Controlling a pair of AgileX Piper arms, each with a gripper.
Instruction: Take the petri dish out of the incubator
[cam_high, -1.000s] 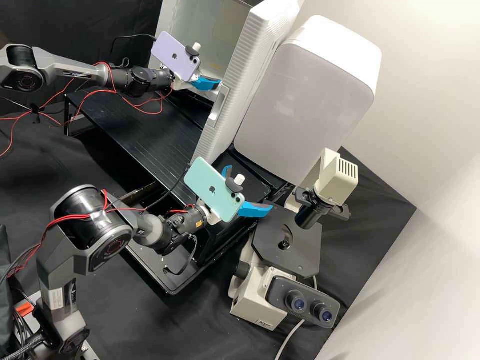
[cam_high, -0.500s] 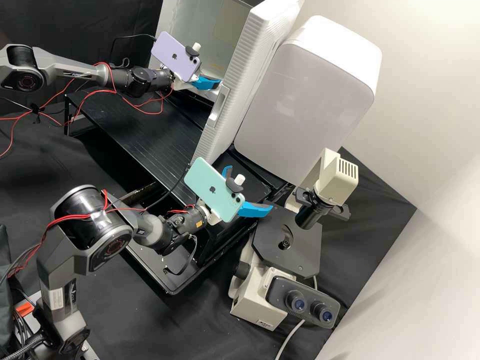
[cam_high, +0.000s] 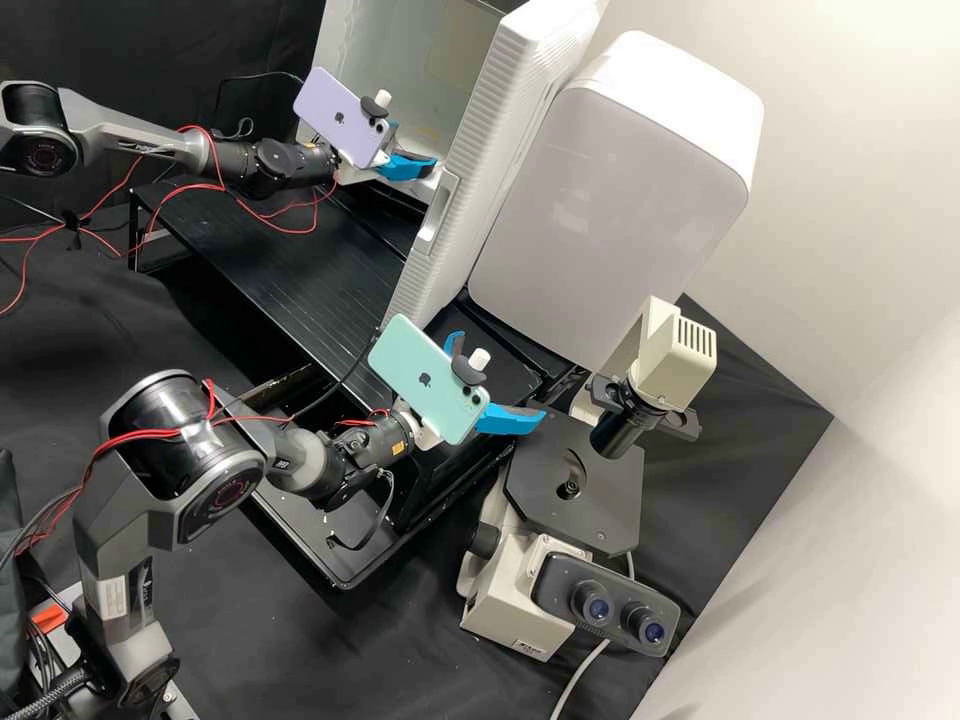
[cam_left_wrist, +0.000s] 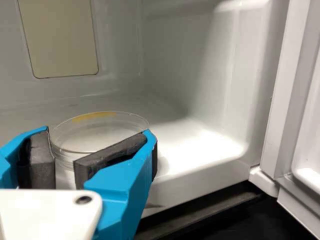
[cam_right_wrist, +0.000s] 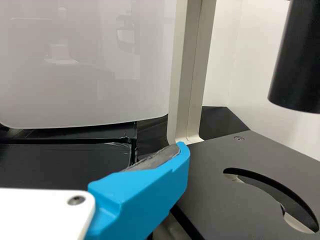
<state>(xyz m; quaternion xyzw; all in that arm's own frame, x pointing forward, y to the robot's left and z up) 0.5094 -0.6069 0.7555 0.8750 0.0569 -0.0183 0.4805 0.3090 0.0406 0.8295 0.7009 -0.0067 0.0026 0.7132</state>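
**Now the dish is pinched inside the incubator**

The left gripper (cam_left_wrist: 95, 134) is at the mouth of the open white plastic incubator (cam_left_wrist: 200, 75). Its two blue fingers (cam_left_wrist: 125, 175) pinch the clear round petri dish (cam_left_wrist: 100, 122) between their dark pads, one on each side of its wall. The dish is just inside the white chamber, near the front lip. It has a yellowish mark at its far rim. Whether its base touches the chamber floor cannot be told.

In the high view the right gripper (cam_high: 500, 385) hangs well apart from the dish. It is beside the incubator's lower corner and over the black stage of the cream-coloured microscope (cam_high: 570, 480). Its fingers are spread wide and hold nothing. One fingertip is just above the stage's near edge.
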